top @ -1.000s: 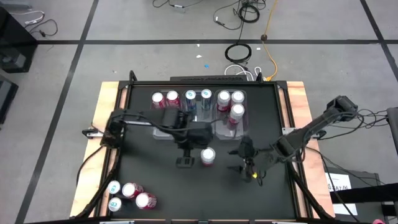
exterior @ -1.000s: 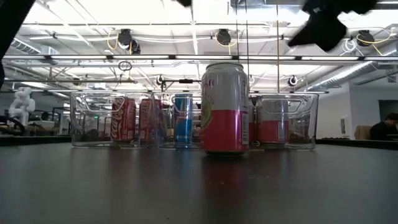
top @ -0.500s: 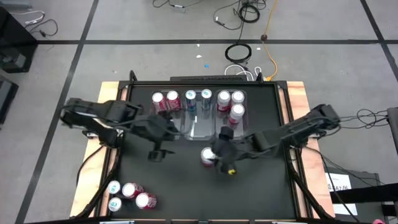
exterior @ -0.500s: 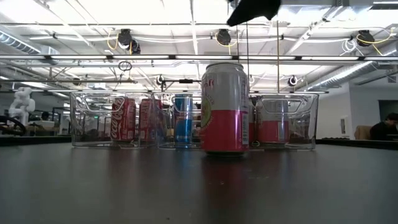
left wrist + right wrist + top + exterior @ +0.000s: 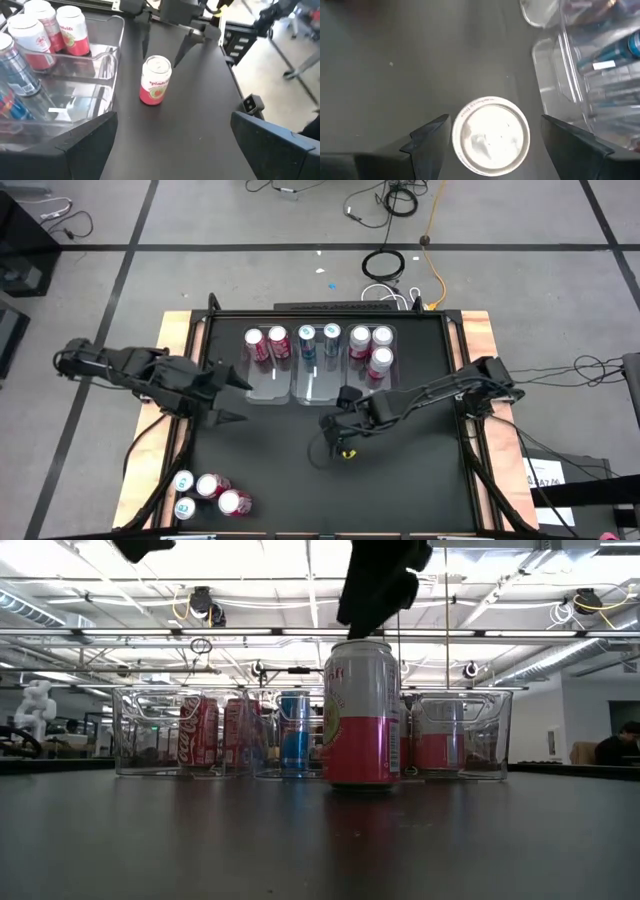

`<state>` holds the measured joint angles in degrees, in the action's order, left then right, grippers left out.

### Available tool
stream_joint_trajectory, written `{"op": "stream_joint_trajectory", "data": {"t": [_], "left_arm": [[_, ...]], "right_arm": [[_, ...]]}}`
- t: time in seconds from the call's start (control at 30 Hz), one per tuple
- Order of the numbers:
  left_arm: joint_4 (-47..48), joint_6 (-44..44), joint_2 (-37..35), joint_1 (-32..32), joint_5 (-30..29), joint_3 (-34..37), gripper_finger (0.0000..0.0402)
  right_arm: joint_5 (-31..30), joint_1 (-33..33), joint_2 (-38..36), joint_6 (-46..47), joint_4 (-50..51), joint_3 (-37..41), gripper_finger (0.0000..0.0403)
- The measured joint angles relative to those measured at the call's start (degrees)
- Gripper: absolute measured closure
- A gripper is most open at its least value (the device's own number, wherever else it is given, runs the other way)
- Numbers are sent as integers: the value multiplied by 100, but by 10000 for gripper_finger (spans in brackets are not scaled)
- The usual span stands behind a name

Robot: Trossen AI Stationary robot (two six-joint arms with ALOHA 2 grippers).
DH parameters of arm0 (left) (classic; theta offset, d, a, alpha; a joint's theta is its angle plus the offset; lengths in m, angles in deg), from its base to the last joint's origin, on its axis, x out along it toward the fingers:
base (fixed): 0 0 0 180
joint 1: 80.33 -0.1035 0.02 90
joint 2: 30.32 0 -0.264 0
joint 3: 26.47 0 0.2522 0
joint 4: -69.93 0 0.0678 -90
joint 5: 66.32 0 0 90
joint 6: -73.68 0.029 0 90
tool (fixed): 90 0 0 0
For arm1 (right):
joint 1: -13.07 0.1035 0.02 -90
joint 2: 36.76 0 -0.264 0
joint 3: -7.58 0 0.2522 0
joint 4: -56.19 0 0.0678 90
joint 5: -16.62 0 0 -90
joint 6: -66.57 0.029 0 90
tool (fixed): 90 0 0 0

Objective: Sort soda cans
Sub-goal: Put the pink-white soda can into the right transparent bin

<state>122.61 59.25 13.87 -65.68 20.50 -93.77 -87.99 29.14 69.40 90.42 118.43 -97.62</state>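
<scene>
A pink-and-green soda can [image 5: 156,81] stands upright on the black table, alone at mid-table. My right gripper [image 5: 495,121] hangs open right over it, pointing down, one finger on each side of the silver top [image 5: 490,136]. In the low view the right gripper [image 5: 378,585] is just above the can [image 5: 362,712]. In the high view the right gripper [image 5: 332,430] hides the can. My left gripper [image 5: 233,401] is open, left of the bins, holding nothing.
Three clear bins [image 5: 318,385] sit side by side at the far middle, holding red cans [image 5: 266,340], blue cans [image 5: 318,335] and pink cans [image 5: 372,345]. Several more cans [image 5: 208,492] stand at the near left corner. Bare black table lies to the near right.
My right gripper has swung from the table's right toward the lone can and come down over its top, staying open. My left arm has drawn back from the middle toward the table's left edge. The can has stayed in place.
</scene>
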Motion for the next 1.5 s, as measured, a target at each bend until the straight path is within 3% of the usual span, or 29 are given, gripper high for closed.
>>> {"op": "stream_joint_trajectory", "data": {"t": [0.27, 0.83, 1.5], "left_arm": [[-126, -288, -654, 2, 142, 612, 4], [-80, -313, -680, 1, 146, 629, 4], [-257, -328, -678, 1, 146, 623, 4]], "right_arm": [[195, -192, 218, 98, 86, -15, 106], [254, -262, 195, 249, 90, 1, 106], [273, -308, -425, 260, -5, 11, 103]]}}
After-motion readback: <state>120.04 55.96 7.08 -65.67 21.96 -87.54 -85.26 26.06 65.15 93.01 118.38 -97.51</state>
